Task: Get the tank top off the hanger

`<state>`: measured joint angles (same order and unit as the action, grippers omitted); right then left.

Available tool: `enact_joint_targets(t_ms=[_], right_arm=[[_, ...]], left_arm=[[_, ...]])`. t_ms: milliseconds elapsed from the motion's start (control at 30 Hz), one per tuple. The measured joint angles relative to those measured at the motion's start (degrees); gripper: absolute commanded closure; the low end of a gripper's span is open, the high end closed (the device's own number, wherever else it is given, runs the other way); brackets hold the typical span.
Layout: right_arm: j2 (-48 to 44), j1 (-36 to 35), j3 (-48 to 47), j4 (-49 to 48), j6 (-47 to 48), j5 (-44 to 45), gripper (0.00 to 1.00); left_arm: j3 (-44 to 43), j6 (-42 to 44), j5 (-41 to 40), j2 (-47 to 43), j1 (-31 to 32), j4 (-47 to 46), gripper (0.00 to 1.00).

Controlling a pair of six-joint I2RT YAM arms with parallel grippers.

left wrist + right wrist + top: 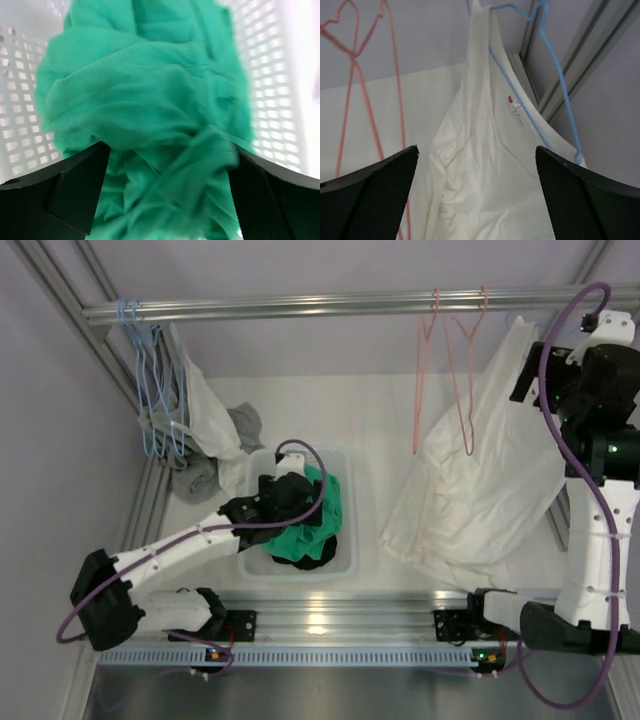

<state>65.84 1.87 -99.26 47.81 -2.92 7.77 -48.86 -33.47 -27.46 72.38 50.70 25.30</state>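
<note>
A white tank top [480, 490] hangs at the right end of the rail on a blue wire hanger [560, 85]; one strap is bunched at the hook, and the top fills the right wrist view [490, 165]. My right gripper [528, 375] is raised beside its upper edge, open and empty [476, 148], with the top hanging just ahead between the spread fingers. My left gripper [300, 495] is low in the white basket [250, 565], open [169, 146], with a green garment [145, 85] bulging between its fingers.
Two empty pink hangers [445, 370] hang left of the tank top. Several blue hangers [150, 390] with a white garment [205, 405] and a grey one [200, 475] hang at the left. A dark garment [315, 555] lies under the green one.
</note>
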Motion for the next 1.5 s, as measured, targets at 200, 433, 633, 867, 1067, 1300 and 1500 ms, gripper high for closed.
enact_joint_targets(t_ms=[200, 433, 633, 867, 1067, 1300, 1500], right_arm=[[5.7, 8.0, -2.9, -0.2, 2.2, 0.2, 0.04], [11.6, 8.7, -8.8, -0.9, 9.4, 3.4, 0.02], [16.6, 8.9, -11.9, -1.5, 15.8, 2.3, 0.02], [19.8, 12.0, -13.2, -2.4, 21.4, 1.6, 0.09], [21.0, 12.9, -11.5, -3.1, 22.9, -2.1, 0.4], [21.1, 16.4, -7.6, -3.8, 21.3, -11.9, 0.67], [21.1, 18.0, -7.6, -5.2, 19.2, -17.7, 0.61]], left_arm=[[-10.0, 2.1, 2.9, -13.9, 0.0, 7.0, 0.01], [-15.1, 9.0, 6.9, -23.4, 0.0, 13.0, 0.01], [-8.9, 14.4, 8.7, -24.5, 0.0, 14.8, 0.01], [-4.2, 15.7, 9.1, -24.9, 0.0, 15.0, 0.01], [-3.8, 15.8, 10.0, -27.0, 0.0, 14.5, 0.01], [-3.2, 16.3, 10.8, -27.0, 0.0, 13.7, 0.01], [-2.8, 16.7, 11.1, -27.0, 0.0, 13.7, 0.01]])
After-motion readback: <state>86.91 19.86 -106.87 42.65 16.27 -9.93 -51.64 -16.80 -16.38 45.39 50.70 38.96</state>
